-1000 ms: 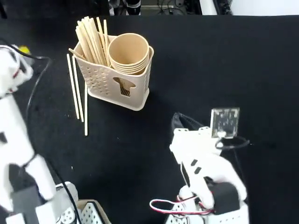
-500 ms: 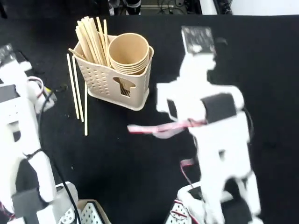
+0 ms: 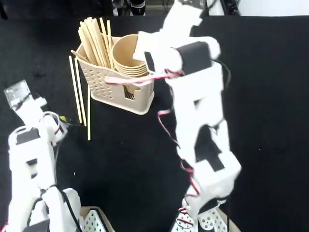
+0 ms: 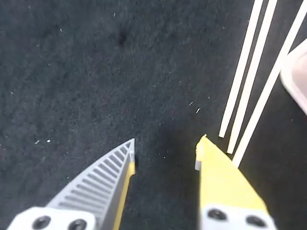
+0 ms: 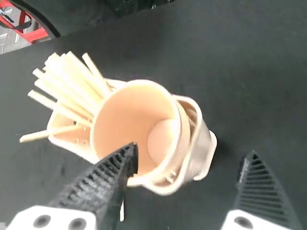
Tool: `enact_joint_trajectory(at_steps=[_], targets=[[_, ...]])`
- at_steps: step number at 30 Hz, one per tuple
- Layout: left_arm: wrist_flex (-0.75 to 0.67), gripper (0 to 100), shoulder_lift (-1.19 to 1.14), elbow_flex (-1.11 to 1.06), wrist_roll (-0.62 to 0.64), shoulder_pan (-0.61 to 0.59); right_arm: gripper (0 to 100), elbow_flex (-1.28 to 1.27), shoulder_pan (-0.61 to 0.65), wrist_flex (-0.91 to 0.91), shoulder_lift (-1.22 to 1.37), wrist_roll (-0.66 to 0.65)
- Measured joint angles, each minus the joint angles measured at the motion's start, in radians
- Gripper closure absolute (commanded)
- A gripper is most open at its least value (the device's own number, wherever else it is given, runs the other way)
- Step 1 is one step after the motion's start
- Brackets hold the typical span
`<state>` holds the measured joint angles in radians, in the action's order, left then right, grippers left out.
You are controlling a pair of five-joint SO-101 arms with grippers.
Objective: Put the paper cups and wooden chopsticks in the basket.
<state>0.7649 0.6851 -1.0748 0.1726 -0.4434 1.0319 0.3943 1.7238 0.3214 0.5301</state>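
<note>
A cream perforated basket stands at the back of the black table. It holds a stack of paper cups and a bundle of wooden chopsticks. Three loose chopsticks lie flat on the table beside the basket. My right gripper hangs open above the cups and the basket, holding nothing. My left gripper is open low over the bare cloth, empty, with the loose chopsticks a short way off its yellow finger.
The right arm rises tall over the table's middle and hides part of the basket's far corner. The left arm stands at the near left. A perforated tray corner shows at the front edge. Black cloth lies open to the right.
The right arm swung up from the near right of the table to above the basket. The left arm moved nearer and toward the loose chopsticks.
</note>
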Motion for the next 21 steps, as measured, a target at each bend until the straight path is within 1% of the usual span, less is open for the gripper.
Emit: enact_joint_trajectory(at_steps=[3,8,10,12,14,15,16,17,18,21], targets=[[-0.037,79,0.069,-0.058,0.0,0.0,65.8,0.098,0.0,-0.006,0.135,0.005],[-0.043,79,0.175,-0.123,0.0,0.0,66.2,0.207,0.0,-0.008,0.347,0.006],[-0.043,79,0.216,-0.141,0.0,0.0,71.4,0.236,0.0,-0.008,0.413,0.006],[-0.043,79,0.255,-0.158,0.0,0.002,83.2,0.275,-0.002,-0.008,0.456,0.006],[-0.043,79,0.288,-0.181,0.0,0.023,97.9,0.318,-0.008,-0.008,0.488,0.006],[-0.043,79,0.305,-0.189,0.0,0.034,98.6,0.336,-0.018,-0.008,0.5,0.006],[-0.043,79,0.322,-0.196,0.0,0.04,95.6,0.354,-0.028,-0.008,0.512,0.006],[-0.043,79,0.338,-0.206,0.0,0.04,95.9,0.367,-0.038,-0.008,0.523,0.003],[-0.043,79,0.351,-0.209,0.0,0.041,98.7,0.377,-0.046,-0.005,0.525,-0.006],[-0.043,79,0.391,-0.224,0.0,0.046,98.8,0.396,-0.06,0.006,0.534,-0.012]])
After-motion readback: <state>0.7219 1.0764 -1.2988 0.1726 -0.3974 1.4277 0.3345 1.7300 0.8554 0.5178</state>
